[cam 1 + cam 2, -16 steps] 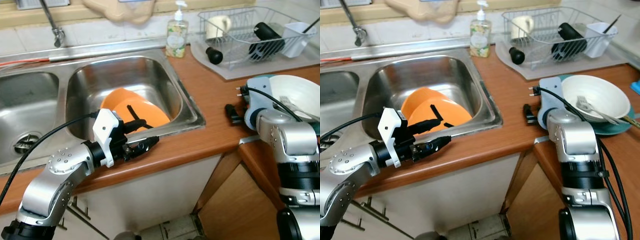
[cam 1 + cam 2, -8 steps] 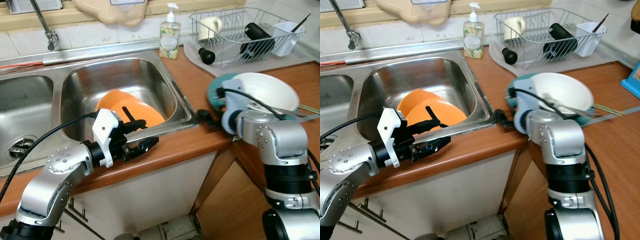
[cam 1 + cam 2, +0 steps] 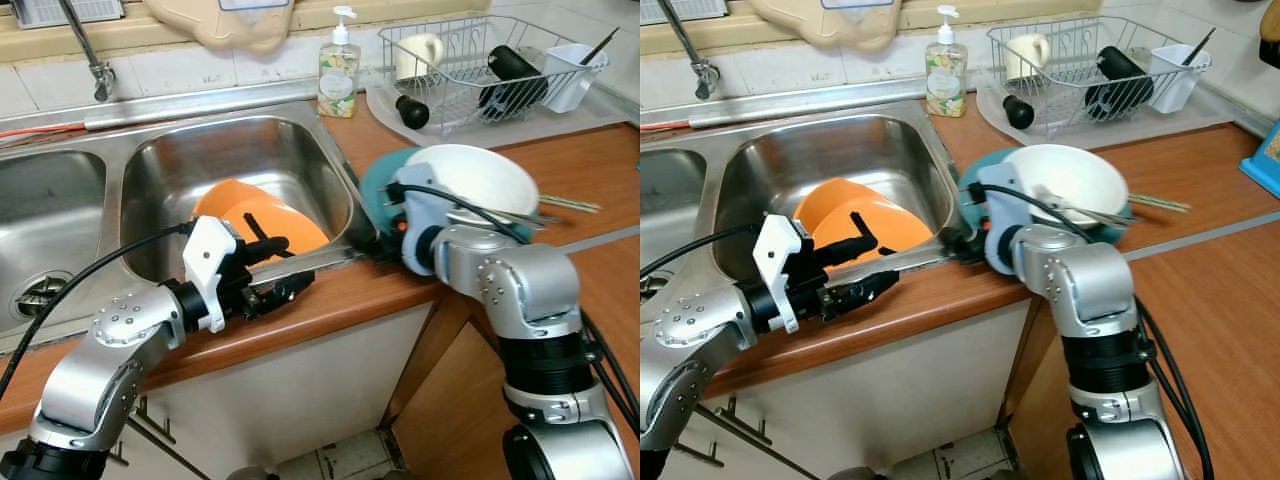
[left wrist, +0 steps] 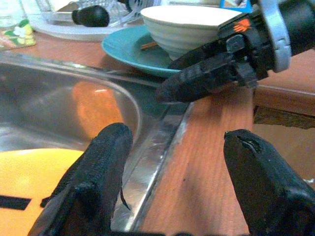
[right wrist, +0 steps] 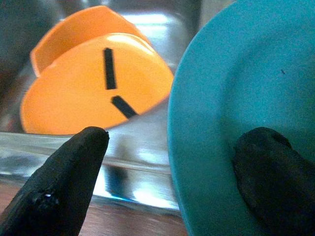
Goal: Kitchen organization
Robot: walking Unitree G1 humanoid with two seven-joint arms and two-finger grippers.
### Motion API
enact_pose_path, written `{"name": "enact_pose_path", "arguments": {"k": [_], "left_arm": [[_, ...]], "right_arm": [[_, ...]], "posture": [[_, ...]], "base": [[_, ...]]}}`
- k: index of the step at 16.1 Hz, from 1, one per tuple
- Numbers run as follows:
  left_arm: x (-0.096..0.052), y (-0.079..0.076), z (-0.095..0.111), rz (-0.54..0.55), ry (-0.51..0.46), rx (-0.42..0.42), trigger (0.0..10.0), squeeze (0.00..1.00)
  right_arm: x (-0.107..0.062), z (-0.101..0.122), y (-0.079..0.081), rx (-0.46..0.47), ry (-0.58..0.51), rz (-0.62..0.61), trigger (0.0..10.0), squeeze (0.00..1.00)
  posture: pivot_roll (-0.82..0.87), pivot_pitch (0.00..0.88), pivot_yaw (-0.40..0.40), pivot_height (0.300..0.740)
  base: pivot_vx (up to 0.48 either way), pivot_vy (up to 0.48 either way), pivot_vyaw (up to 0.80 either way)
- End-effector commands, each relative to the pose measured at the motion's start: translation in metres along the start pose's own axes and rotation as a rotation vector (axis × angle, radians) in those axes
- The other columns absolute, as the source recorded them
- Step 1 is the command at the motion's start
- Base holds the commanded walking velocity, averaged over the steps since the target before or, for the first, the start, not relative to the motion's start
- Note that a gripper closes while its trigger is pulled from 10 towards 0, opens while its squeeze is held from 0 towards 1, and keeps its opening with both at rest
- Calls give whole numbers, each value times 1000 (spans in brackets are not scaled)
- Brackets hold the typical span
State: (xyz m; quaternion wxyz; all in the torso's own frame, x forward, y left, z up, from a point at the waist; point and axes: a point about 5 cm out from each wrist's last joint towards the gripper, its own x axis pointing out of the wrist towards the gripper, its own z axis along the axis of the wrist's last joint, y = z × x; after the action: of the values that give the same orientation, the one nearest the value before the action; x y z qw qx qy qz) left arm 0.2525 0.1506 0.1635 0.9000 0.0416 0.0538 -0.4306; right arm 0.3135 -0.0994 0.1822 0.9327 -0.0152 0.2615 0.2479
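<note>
A teal plate (image 3: 383, 182) carrying a white bowl (image 3: 470, 175) with a fork in it sits on the wooden counter, its rim reaching the sink's right edge. My right gripper (image 5: 174, 142) is open at that rim. One of its fingers (image 5: 268, 164) lies against the plate (image 5: 231, 98), the other finger (image 5: 59, 182) over the steel sink rim. One orange bowl leans in the right basin. My left gripper (image 3: 293, 263) hovers open and empty over the counter's front edge by the sink, pointing toward the right gripper (image 4: 202, 73).
A wire dish rack (image 3: 470, 60) with a mug, a white cup and black items stands at the back right, with a soap bottle (image 3: 339, 65) beside it. A faucet (image 3: 92, 55) and the left basin (image 3: 50, 220) lie to the left. Chopsticks (image 3: 565, 205) rest right of the bowl.
My right gripper has travelled left along the counter to the sink's edge, and the teal plate with its bowl has slid left with it. The left gripper has stayed put.
</note>
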Motion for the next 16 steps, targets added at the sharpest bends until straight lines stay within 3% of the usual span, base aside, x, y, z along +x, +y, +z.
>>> {"name": "enact_pose_path", "arguments": {"k": [1,5,7,9,12,13,14,15,16], "left_arm": [[-1,7,5,32,-5,27,10000,0],[1,7,4,38,-8,28,10000,0],[4,6,5,28,-13,26,10000,0],[6,4,4,19,-17,24,10000,0],[8,0,5,3,-32,11,10000,0],[9,-1,5,-2,-36,8,10000,0],[9,-2,5,-3,-37,7,10000,0],[10,-2,4,-4,-40,4,10000,0],[11,-3,4,-5,-42,2,10000,0]], "right_arm": [[-1,5,8,-18,-52,64,10000,0],[-11,25,12,-77,-233,121,10000,0],[-25,41,10,-113,-361,149,10000,0],[-41,56,-1,-102,-495,101,10000,0],[-68,65,-43,-36,-629,-129,10000,0],[-75,62,-59,-21,-636,-196,10000,0],[-77,61,-63,-17,-636,-215,10000,0],[-86,52,-87,7,-613,-338,10000,0],[-90,49,-95,28,-611,-385,10000,0]], "posture": [[-21,0,31,740],[-27,0,35,740],[-31,0,39,740],[-37,0,43,740],[-47,0,47,740],[-51,0,48,740],[-51,0,48,740],[-56,0,46,740],[-57,0,44,740]], "base": [[0,0,0],[0,0,0],[0,0,0],[0,0,0],[0,0,0],[0,0,0],[0,0,0],[0,0,0],[0,0,0]]}}
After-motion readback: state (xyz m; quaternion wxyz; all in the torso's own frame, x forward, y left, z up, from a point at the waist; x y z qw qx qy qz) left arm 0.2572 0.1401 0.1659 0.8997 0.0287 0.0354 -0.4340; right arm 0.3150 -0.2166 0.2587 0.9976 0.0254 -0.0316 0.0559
